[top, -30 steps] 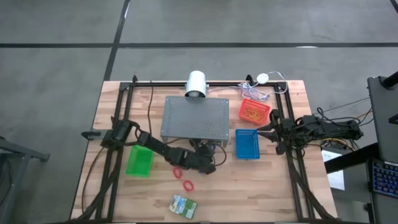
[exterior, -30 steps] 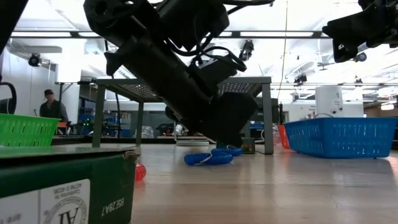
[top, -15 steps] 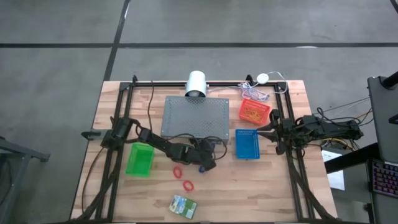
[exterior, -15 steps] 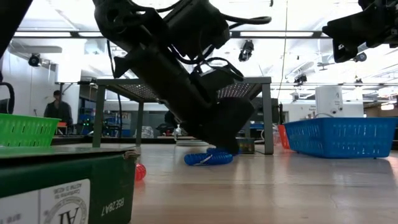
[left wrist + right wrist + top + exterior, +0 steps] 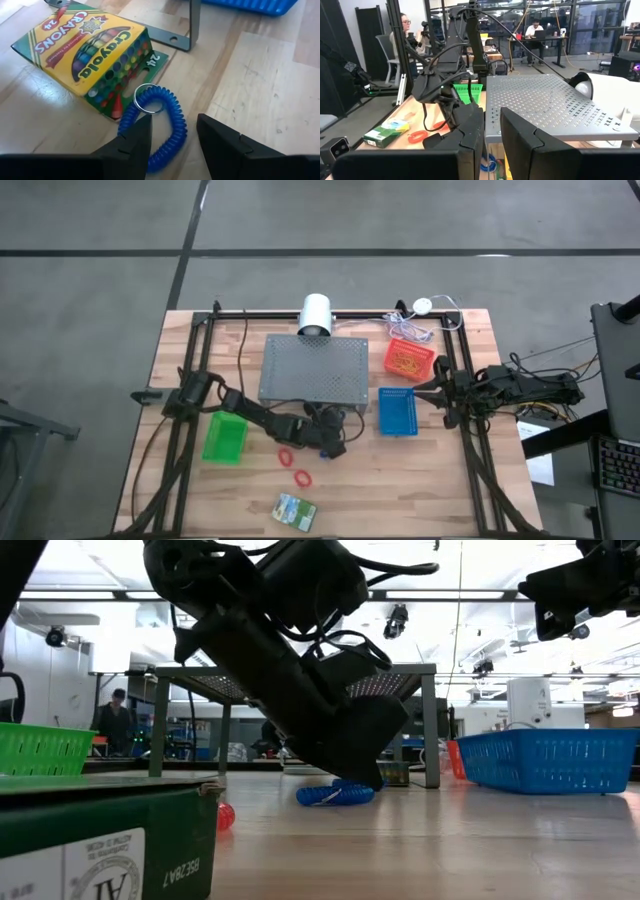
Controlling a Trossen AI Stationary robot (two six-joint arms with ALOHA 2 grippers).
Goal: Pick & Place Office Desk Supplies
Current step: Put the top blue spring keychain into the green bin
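While my left pincer (image 5: 172, 137) hovers with fingers spread astride a blue coiled plastic band (image 5: 167, 132) with a metal ring, a glossy yellow Crayola 24 box (image 5: 87, 47) lies beside it on the wood. Since 1 second ago I have barely shifted. My right pincer (image 5: 492, 132) stays clenched by the blue mesh basket (image 5: 397, 411).

The light wooden plank table (image 5: 400, 480) carried a grey perforated metal stand (image 5: 313, 370), green (image 5: 224, 438), blue (image 5: 397, 411) and red (image 5: 408, 357) plastic mesh baskets, two red loop bands (image 5: 294, 466), a blue coiled band (image 5: 165, 131) touching a yellow-and-green crayon box (image 5: 85, 47), and a second green crayon box (image 5: 296, 509)
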